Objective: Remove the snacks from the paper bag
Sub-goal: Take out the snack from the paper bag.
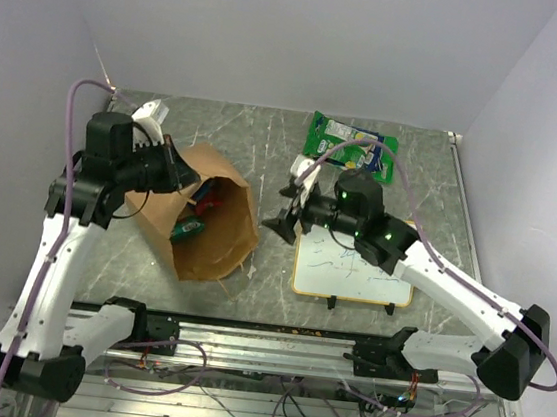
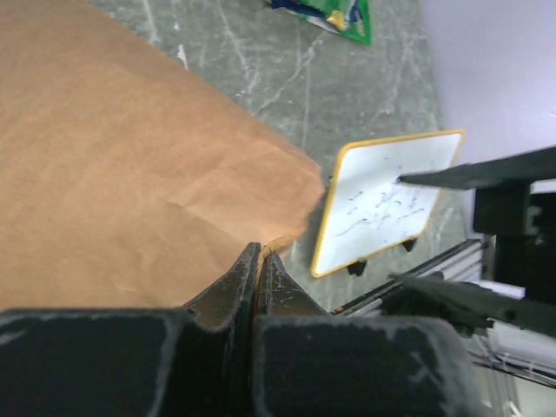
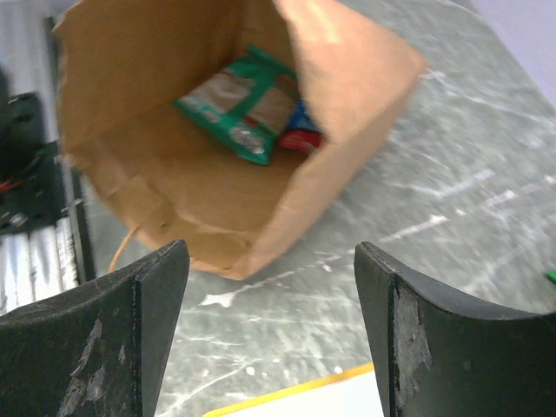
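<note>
Jaws of the left gripper (image 2: 259, 254) were pressed together on an edge of the paper bag (image 2: 113, 156), with what appeared to be a thin fold of brown paper pinched at their tips. Jaws of the right gripper (image 3: 269, 252) were held wide apart with nothing between them, aimed at the bag's open mouth from near by. The bag was lying tipped on the counter (image 1: 266, 137), its mouth turned towards the right arm. Inside, a teal packet (image 3: 239, 109) was seen against the lower wall, with a red packet (image 3: 301, 141) and a sliver of blue tucked beside it. A larger green bag (image 1: 351, 146) was lying on the counter well apart from the paper bag, beyond an orange-framed whiteboard (image 1: 352, 267), so at least one snack was judged already out. The step in hand was judged to be the reach for the next snack. For that, the open jaws would need to be driven into the mouth without catching the rim, lowered over the teal packet and closed, while the bag was steadied by the left grip.
</note>
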### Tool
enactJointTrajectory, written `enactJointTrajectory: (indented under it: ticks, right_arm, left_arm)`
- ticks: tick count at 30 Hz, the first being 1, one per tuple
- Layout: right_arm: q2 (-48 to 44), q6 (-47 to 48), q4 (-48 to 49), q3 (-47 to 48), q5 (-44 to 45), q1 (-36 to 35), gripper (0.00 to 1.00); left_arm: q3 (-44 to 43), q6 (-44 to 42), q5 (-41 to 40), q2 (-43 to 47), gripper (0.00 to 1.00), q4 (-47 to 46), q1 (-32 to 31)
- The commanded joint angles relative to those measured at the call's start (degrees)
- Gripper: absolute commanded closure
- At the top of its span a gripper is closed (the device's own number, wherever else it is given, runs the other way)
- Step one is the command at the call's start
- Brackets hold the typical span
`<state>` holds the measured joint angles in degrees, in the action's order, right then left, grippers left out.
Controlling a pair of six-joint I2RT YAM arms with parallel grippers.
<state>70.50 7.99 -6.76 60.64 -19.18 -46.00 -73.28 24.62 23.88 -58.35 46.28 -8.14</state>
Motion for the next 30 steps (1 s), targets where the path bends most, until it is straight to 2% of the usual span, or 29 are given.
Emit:
enactJointTrajectory:
  ticks: [1,5,9,13,17,23,30]
  right_arm:
    - [-2.7,6.35,2.77,-2.9,-3.56,-5.73,0.24]
    - [-4.38,11.02,8.89,-7.69,-6.13,-8.48,0.24]
    - [-3.62,18.35,8.39,-6.84,-6.51,-11.4,0.27]
    - [-2.52,27.1,13.63,-10.67,-5.48,-14.94,0.28]
    - [1.84,34.11,16.25,-10.61,-3.98,-18.51,0.3]
    - [11.21,41.03,18.21,-7.19,-0.16,-20.57,0.32]
    - [23.38,43.09,23.48,-2.3,0.76,-23.16,0.36]
  left_arm:
    - [1.55,5.7,3.23,4.46,0.93,-2.04,-0.3]
    - [4.53,12.72,4.65,6.8,0.93,-5.72,-0.3]
    - [4.97,19.73,5.0,6.4,0.93,-7.64,-0.3]
    - [0.57,18.56,1.4,5.79,0.93,-3.04,-0.25]
    - [0.14,18.72,2.47,6.41,0.93,-0.79,-0.3]
    - [0.28,17.97,3.97,6.77,0.93,0.66,-0.3]
    - [-1.03,14.49,6.09,5.49,0.93,1.63,-0.3]
